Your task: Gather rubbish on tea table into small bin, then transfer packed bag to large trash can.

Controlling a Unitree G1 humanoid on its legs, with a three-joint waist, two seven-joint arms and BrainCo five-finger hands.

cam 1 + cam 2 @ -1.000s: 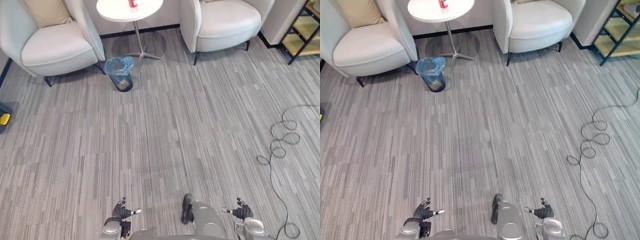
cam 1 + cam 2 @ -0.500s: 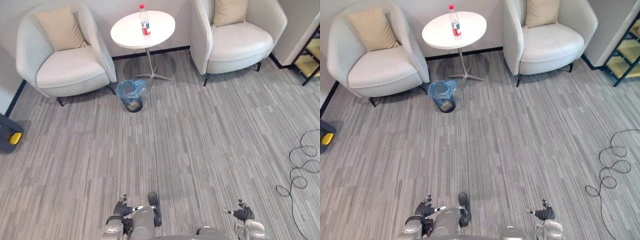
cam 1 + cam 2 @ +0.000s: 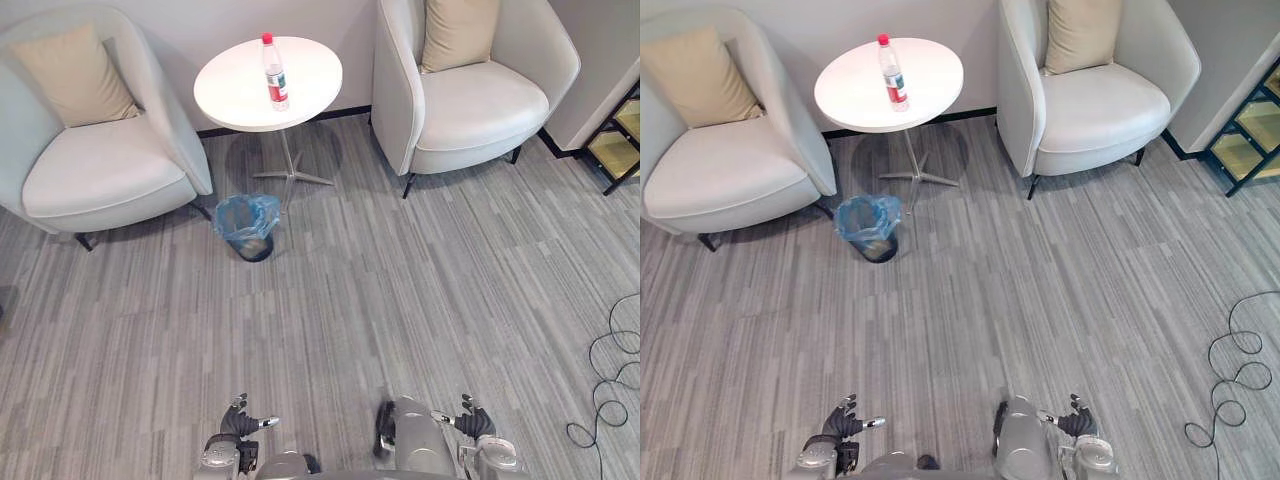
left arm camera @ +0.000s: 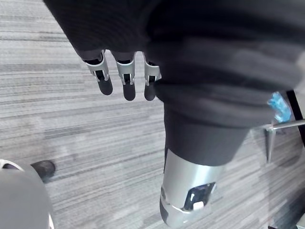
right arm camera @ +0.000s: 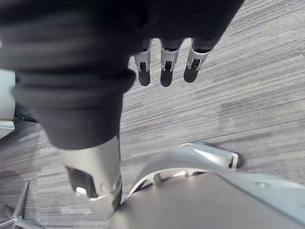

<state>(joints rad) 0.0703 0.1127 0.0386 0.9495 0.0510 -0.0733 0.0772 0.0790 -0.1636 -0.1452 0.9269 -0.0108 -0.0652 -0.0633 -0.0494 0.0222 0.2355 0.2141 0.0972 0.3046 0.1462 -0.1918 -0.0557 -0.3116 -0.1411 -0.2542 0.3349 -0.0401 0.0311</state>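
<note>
A plastic bottle [image 3: 273, 72] with a red cap and red label is seen standing upright on the round white tea table [image 3: 235, 100], its long axis vertical and its cap pointing up, set near the middle of the tabletop. The small bin [image 3: 249, 228], lined with a blue bag, is placed on the grey striped carpet [image 3: 330, 320] just beside the table's metal foot [image 3: 291, 172], on the near left side. The table is flanked by the left armchair [image 3: 95, 180] and the right armchair [image 3: 480, 100], each fitted with a beige cushion [image 3: 460, 32]. A dark-framed shelf [image 3: 620, 150] is glimpsed at the far right. The left hand [image 3: 238, 428] and right hand [image 3: 470, 425] are held low, well apart from table and bin, with carpet between. Both sets of fingers [image 4: 125, 78] are released and straight, and nothing is grasped.
</note>
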